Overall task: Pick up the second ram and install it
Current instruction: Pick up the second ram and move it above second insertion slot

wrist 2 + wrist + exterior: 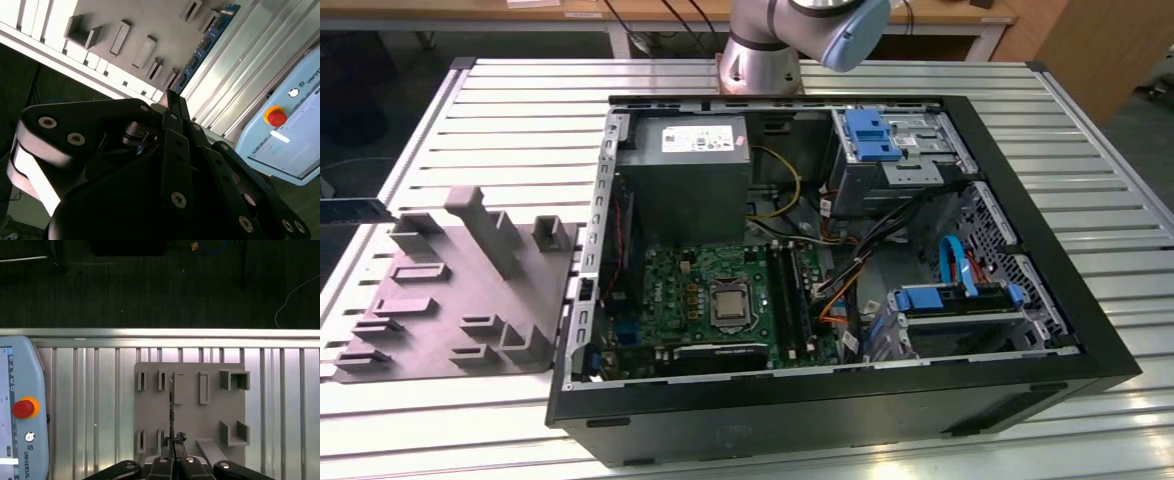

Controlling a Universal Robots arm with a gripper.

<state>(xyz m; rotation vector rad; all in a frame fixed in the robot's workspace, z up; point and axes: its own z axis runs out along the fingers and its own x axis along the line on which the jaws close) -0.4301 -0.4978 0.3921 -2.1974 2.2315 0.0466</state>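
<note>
One stick, the second ram (208,44), is held in the air above the grey fixture (450,292), at nine o'clock from the open computer case (854,400). The gripper (170,96) holds it, fingers pressed together around it. The ram is probably light, stiff and brittle, so it is best pinched gently across its flat faces at mid-length.
</note>
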